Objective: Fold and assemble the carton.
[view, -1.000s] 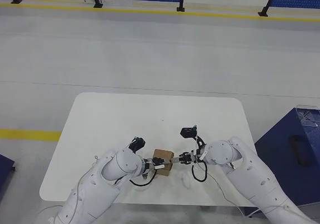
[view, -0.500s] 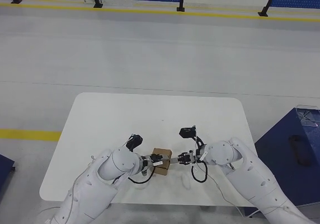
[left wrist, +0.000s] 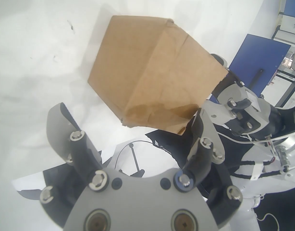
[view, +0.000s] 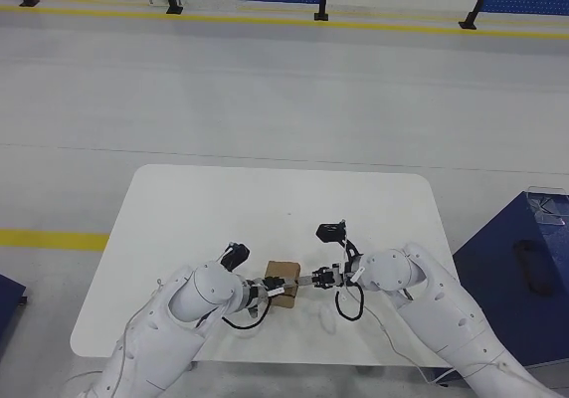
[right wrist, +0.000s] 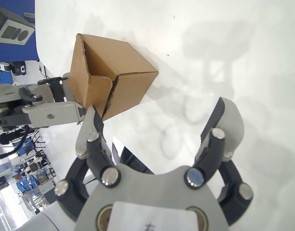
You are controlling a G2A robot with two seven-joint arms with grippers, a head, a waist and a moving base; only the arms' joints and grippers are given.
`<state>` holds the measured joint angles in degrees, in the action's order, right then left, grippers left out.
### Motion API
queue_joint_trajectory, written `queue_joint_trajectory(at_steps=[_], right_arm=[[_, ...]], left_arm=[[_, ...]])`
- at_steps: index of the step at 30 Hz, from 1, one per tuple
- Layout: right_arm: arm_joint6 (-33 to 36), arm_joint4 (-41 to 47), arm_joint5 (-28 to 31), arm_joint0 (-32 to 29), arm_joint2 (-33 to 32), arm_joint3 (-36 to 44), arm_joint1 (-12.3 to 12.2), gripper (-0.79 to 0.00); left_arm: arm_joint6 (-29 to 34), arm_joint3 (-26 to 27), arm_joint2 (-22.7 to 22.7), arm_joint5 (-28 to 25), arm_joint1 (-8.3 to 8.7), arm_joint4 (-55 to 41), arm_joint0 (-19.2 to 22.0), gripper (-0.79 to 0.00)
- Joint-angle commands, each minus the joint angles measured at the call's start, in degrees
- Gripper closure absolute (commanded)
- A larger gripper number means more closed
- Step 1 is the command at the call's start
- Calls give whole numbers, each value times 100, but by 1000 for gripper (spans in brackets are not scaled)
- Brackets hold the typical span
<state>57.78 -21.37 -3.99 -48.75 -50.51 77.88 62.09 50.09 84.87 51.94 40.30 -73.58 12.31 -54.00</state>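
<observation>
The white, round-cornered tabletop [view: 215, 209] stands on a pale grey floor, with a dark blue panel [view: 533, 269] off its right side. The small brown cardboard carton [view: 283, 271] sits on the table near the middle of the front edge, between the two arms. It is formed into a box shape. The face toward the right arm shows folded flaps with a ragged dark seam gaping between them [right wrist: 109, 82].

The left gripper [left wrist: 128, 126] is spread wide and clamps nothing. One finger rests against the carton's lower edge [left wrist: 147, 73]. The right gripper [right wrist: 159, 111] is likewise parted, with one ribbed fingertip touching the carton's near corner beside the seam.
</observation>
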Motion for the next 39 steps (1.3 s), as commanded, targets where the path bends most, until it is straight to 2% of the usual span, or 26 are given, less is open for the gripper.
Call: queue_joint_trajectory(at_steps=[1, 7, 12, 19, 39], right_arm=[[-109, -35, 10, 31, 36, -74, 25, -785], [-168, -15, 13, 149, 120, -233, 96, -785], [-162, 9, 9, 215, 110, -292, 125, -785], [-197, 12, -36, 264, 138, -370, 174, -785], [-213, 331, 205, 636, 376, -1104, 429, -785]], left_arm=[[-43, -2, 15, -2, 0, -25, -4, -785], [-419, 268, 336, -78, 29, -220, -128, -785], [-471, 310, 474, 225, 103, 65, -198, -785], [-201, 55, 196, 428, 103, 320, -34, -785], [-289, -260, -73, 393, 2, -6, 140, -785]])
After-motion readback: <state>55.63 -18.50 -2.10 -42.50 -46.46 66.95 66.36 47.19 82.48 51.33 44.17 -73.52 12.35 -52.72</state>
